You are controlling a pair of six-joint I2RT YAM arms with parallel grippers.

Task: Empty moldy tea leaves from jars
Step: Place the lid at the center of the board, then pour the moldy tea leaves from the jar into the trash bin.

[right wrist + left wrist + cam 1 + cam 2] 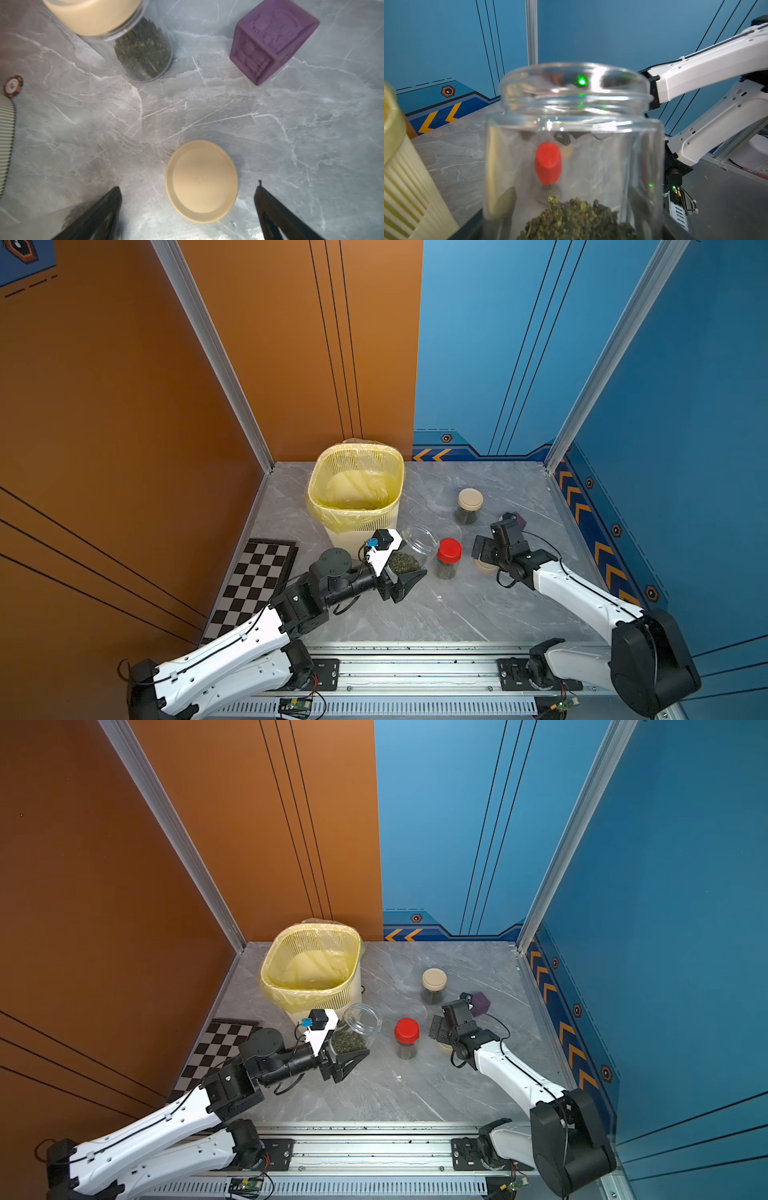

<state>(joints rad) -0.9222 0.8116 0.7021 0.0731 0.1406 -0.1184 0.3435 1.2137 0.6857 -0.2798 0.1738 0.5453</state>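
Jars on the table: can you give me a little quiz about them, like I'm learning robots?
1. True or false: the open jar in the left end effector is empty.
2. Where is the loose beige lid? A) in the bin B) on the table below the open right end effector C) on the chessboard
3. How many jars have lids on?
Key: 1 false, tea leaves are inside; 2 B; 3 two, the red-lidded jar and the beige-lidded jar.

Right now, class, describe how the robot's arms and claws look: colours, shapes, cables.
The left arm and right arm have white shells, black joints and thin black cables running along them. The left claw and right claw have black triangular fingers.
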